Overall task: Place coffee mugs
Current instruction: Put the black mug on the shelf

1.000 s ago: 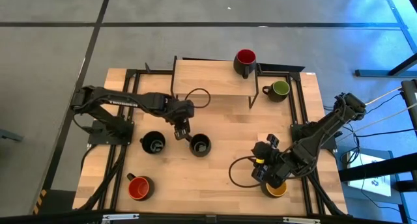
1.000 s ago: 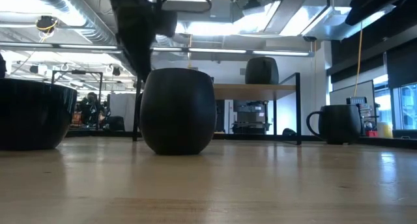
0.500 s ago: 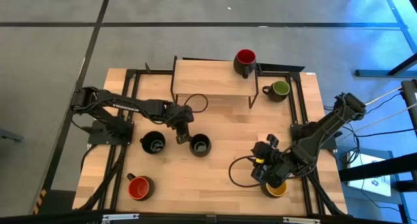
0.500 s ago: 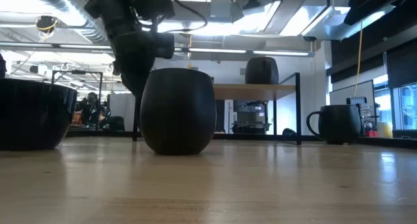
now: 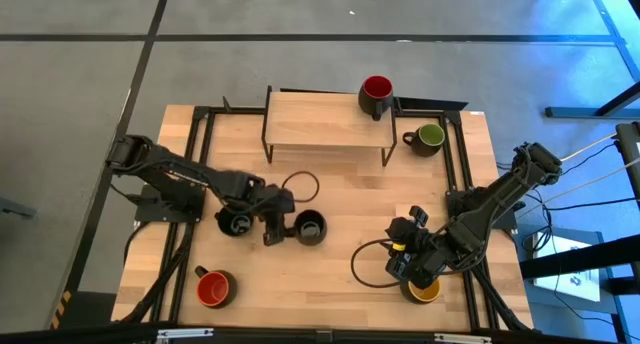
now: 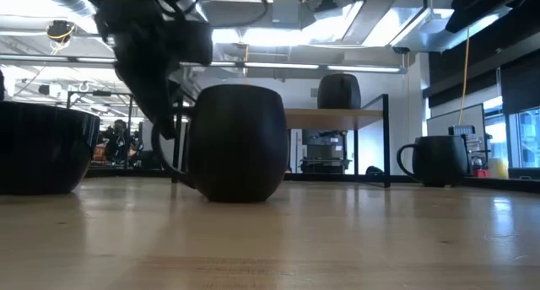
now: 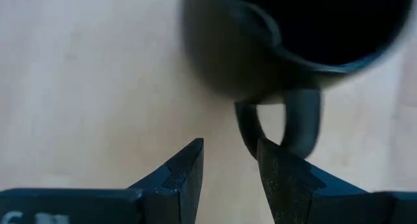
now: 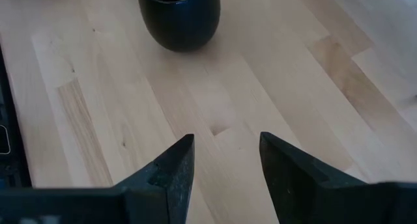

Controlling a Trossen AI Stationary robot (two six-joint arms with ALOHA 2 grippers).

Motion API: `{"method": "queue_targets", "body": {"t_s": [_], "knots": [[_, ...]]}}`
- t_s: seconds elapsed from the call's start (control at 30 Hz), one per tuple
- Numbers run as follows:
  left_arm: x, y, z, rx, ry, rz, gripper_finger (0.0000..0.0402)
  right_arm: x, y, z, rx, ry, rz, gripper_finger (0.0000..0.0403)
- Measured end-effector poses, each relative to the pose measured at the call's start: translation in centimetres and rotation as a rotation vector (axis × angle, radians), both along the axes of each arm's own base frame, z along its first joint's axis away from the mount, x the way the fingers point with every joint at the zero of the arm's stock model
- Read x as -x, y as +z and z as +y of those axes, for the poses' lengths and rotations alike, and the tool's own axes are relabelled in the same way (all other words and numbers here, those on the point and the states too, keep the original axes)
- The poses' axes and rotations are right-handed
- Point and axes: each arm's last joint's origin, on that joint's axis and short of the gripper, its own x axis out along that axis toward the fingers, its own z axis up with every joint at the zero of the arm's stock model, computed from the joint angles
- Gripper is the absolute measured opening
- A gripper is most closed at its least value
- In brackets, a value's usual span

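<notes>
Since the earlier frames, my left gripper (image 5: 273, 227) has dropped lower and now sits between the two black mugs, its jaws open a narrow gap. From the left wrist view, one finger (image 7: 281, 176) touches the handle of the black-lined mug (image 7: 293, 28) just ahead; the handle lies partly in the gap. That mug (image 5: 309, 226) has shifted a little and turned, so its handle now shows in the low view. The second black-lined mug (image 5: 236, 222) stands just left of the gripper.

I note the red-lined mug (image 5: 213, 287) at the near left edge of the table (image 5: 330, 284), and the yellow-lined mug (image 5: 424, 290) near the front right, partly under my right gripper (image 5: 407, 267). That gripper waits there with jaws apart, empty.

Farther back, the green-lined mug (image 5: 428, 137) stands on the table beside the raised wooden shelf (image 5: 315, 119), and the other red-lined mug (image 5: 376, 96) stands on the shelf's right end
</notes>
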Motion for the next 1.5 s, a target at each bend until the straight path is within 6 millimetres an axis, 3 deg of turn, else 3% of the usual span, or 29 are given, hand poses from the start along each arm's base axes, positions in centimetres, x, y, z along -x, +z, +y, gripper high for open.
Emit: {"method": "queue_targets", "body": {"t_s": [0.57, 0.87, 1.03, 1.23, 1.5], "knots": [[-0.8, -0.2, -6.1, 0.086, -0.103, -0.116, 0.0139, -0.1, 0.1, -0.1, 0.029, -0.009, -0.027, 0.0163], [-1.5, 5.3, -6.2, 0.054, -0.181, -0.101, 0.0139, -0.3, 0.2, 0.1, -0.054, -0.090, -0.080, 0.0163], [-1.5, 7.2, -7.0, 0.083, -0.175, -0.134, 0.0139, -0.6, 0.3, 0.5, -0.178, -0.145, -0.105, 0.0163], [-1.3, 8.0, -9.2, 0.160, -0.080, -0.188, 0.0139, -0.9, 0.7, 1.9, -0.343, -0.170, -0.165, 0.0163], [-0.1, 7.7, -12.2, 0.170, 0.222, -0.235, 0.0135, 0.7, -0.6, 3.7, -0.275, -0.094, -0.085, 0.0163]]}}
